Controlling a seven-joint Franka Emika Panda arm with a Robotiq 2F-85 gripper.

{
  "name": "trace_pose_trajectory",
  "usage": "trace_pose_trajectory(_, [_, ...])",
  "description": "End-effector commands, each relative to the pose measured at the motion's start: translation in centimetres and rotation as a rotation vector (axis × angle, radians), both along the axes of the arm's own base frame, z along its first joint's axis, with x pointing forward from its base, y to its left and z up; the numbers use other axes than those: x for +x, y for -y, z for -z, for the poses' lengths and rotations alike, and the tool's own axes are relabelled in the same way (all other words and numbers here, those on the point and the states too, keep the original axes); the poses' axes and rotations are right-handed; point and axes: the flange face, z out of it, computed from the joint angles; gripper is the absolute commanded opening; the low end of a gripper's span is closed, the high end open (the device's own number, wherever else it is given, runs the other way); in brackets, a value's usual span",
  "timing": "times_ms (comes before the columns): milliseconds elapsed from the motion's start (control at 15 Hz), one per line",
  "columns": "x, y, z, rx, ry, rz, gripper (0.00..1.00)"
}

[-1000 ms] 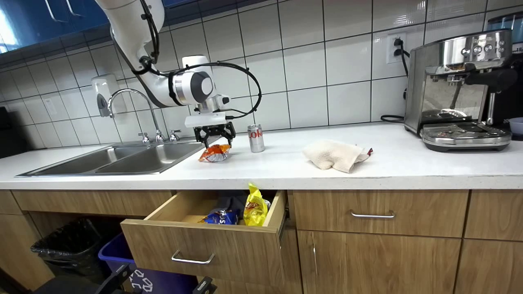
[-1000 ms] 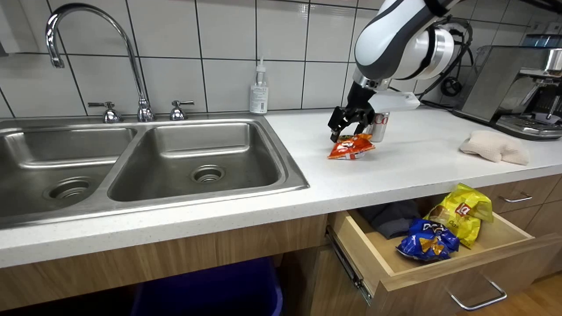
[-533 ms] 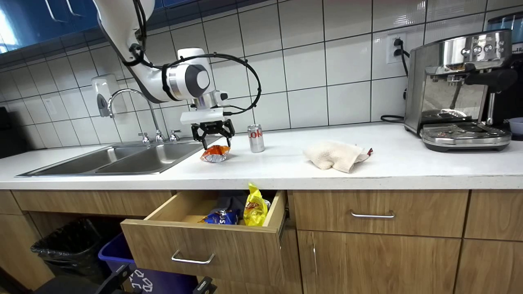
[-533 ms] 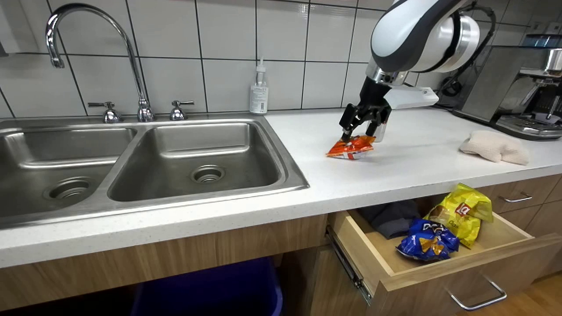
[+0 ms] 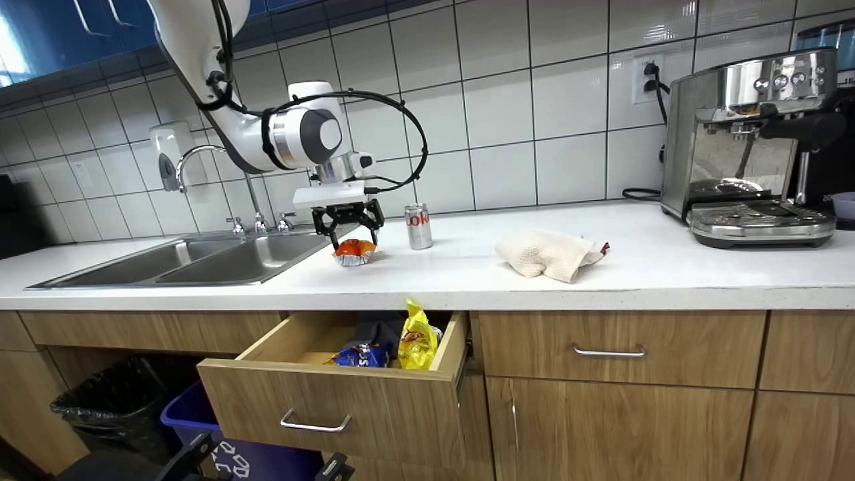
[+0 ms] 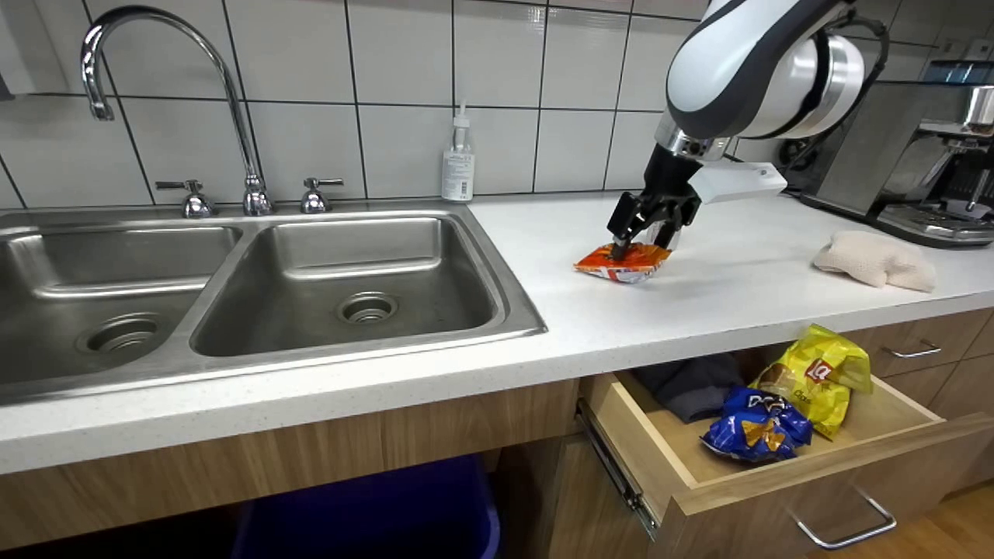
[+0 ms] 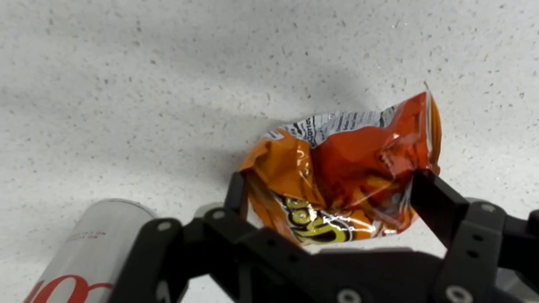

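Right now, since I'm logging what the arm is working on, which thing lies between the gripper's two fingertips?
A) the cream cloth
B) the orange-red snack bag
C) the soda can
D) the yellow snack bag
B: the wrist view shows the orange-red snack bag between the fingertips of the gripper, while the soda can stands outside them.

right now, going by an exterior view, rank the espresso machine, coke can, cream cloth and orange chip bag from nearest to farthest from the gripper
In an exterior view, nearest the gripper first:
1. Orange chip bag: between its jaws
2. Coke can: just right in that view
3. Cream cloth: farther right
4. Espresso machine: far right of the picture
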Motion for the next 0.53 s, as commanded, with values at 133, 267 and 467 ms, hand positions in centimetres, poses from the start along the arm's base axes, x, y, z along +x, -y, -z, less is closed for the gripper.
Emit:
trace_pose_trajectory(133, [2.0, -0.2, -3.2, 0.011, 0.07, 0.001, 1.0])
trace_pose_trajectory(267, [3.1, -0.5, -3.6, 0.014, 0.085, 0.001, 1.0])
trace_pose_trajectory(467, [4.3, -0.9, -3.3, 0.02, 0.088, -0.003, 1.0])
